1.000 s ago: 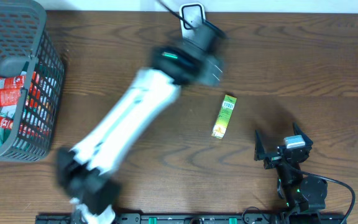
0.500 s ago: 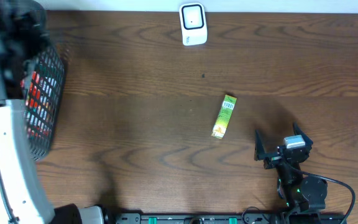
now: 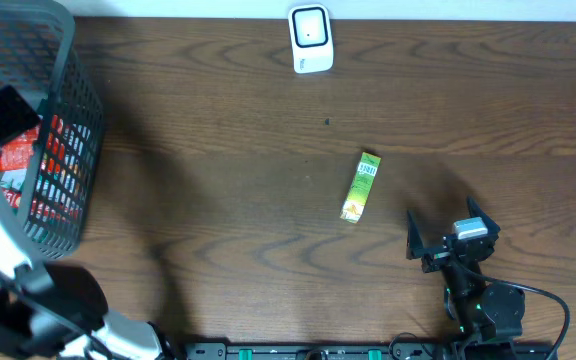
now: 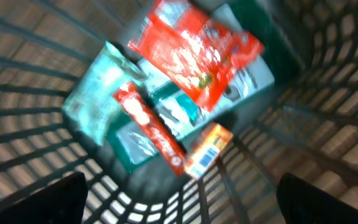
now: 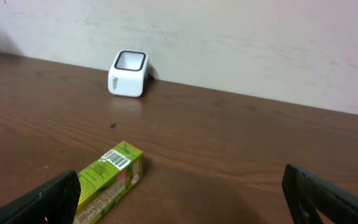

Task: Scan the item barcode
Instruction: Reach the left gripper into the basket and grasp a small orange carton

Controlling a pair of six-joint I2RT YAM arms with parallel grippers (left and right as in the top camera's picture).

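Green box (image 3: pixel 360 187) lay flat on the bare wooden table (image 3: pixel 218 200), a little right of centre, its long side running roughly from 12 to 6 o'clock with a slight tilt, touched by nothing. From the right wrist camera a barcode showed on its upper face near the far end. White scanner (image 3: pixel 310 38) stood at about 11 o'clock from the box, well apart, by the table's 12 o'clock edge. Right gripper (image 3: pixel 443 228) sat low at about 4 o'clock from the box, near it but clear of it, its fingers spread wide and empty, pointing toward the box and scanner. At the table's 9 o'clock edge stood the grey basket (image 3: pixel 68 150); the left arm rose from the 7 o'clock corner and bent over it, wrist pointing down. Left gripper (image 4: pixel 180 186) hung over the basket, fingers wide apart, holding nothing, above a red pouch (image 4: pixel 197 56), a teal packet (image 4: pixel 95 102) and an orange carton (image 4: pixel 207 149).
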